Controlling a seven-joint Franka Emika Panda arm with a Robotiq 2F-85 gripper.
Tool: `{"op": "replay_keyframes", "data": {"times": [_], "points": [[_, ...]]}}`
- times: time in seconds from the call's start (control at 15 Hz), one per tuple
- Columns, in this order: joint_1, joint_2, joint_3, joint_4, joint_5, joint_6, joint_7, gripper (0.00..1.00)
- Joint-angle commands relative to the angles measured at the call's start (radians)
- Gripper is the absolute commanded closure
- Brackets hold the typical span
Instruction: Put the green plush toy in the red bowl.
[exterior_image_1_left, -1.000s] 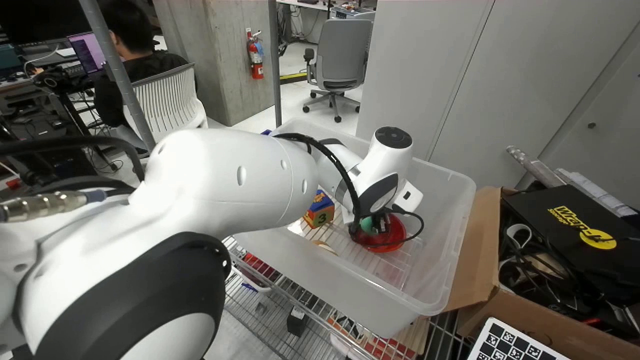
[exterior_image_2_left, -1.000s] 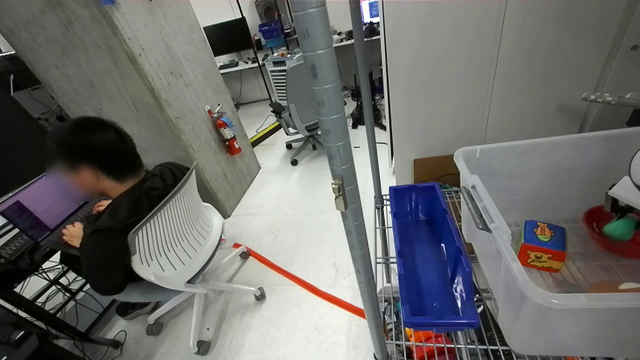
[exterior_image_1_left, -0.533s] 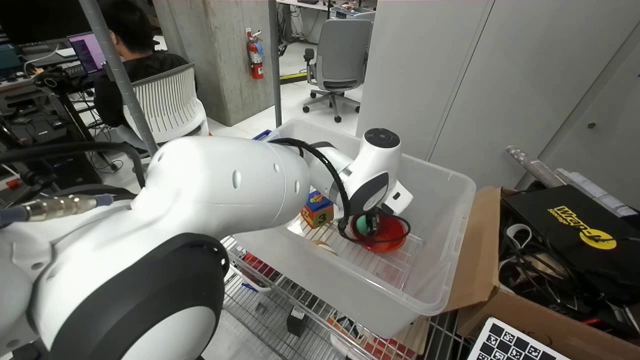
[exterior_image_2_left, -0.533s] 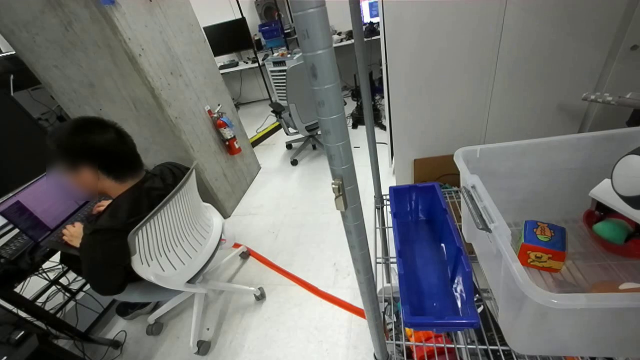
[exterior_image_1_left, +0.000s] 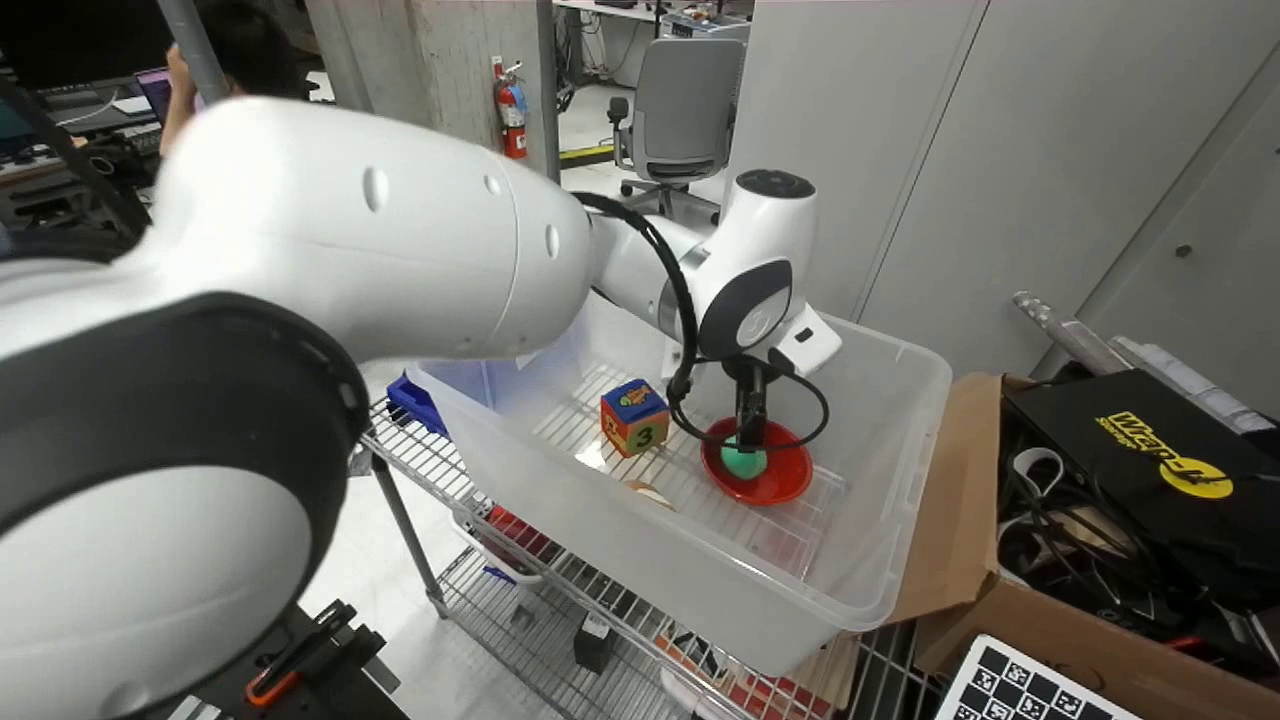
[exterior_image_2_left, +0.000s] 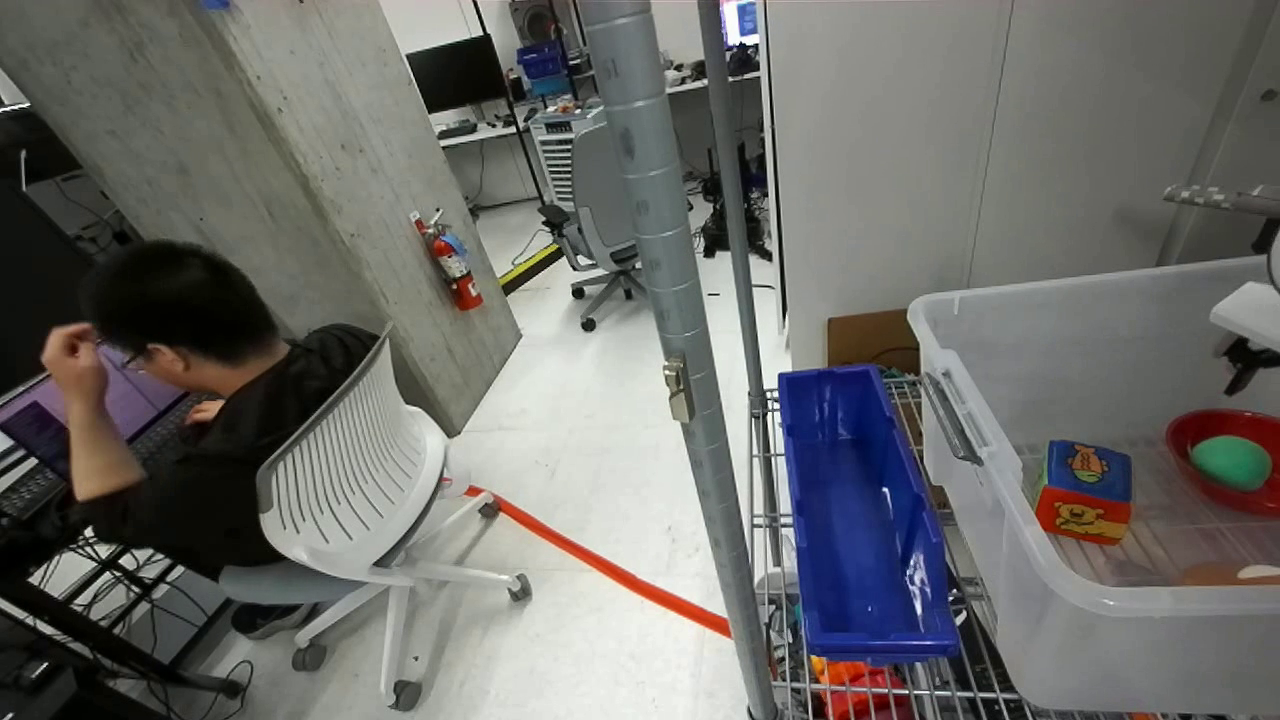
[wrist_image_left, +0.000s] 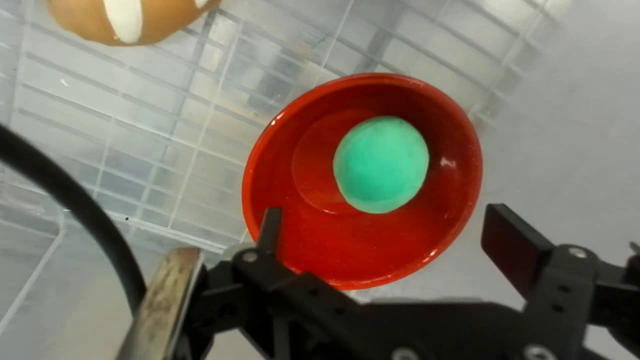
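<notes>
A white robot arm (exterior_image_1_left: 380, 220) reaches over a clear plastic tub (exterior_image_1_left: 620, 550) standing on a wire-rack bench (exterior_image_1_left: 440, 468). In the tub sits a shallow, glossy red bowl (wrist_image_left: 345, 245), and inside that bowl lies the green plush toy (wrist_image_left: 381, 164), a small rounded lump resting off-centre. The end effector (wrist_image_left: 384, 220) hangs above the bowl, pointing down. Its two black fingers (wrist_image_left: 517, 247) are spread wide apart and have hold of nothing; in an exterior view, a gap shows between them and the toy (exterior_image_2_left: 1232, 462) below. In the wrist view, one finger overlaps the bowl's rim while the other appears just outside it.

In both exterior views, a multicoloured cube (exterior_image_1_left: 635, 417) with a blue top rests on the tub's floor, near the bowl but apart from it. A brown rounded object (wrist_image_left: 160, 20) with white stripes also lies in the tub, separate from the bowl. A black cable (wrist_image_left: 102, 232) curves beside the end effector.

Outside the tub, a blue bin (exterior_image_2_left: 865, 510) stands just beside one end, and an open cardboard box (exterior_image_1_left: 1130, 655) holding a black package (exterior_image_1_left: 1150, 450) with yellow lettering stands near the other. Further back, a person (exterior_image_2_left: 220, 470) in dark clothing sits on a white chair (exterior_image_2_left: 345, 470) at a laptop (exterior_image_2_left: 145, 395).
</notes>
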Motion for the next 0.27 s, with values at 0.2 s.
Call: {"op": "replay_keyframes", "data": {"times": [0.2], "points": [[-0.022, -0.184, 0.118, -0.173, 0.031, -0.036, -0.036, 0.00]]}}
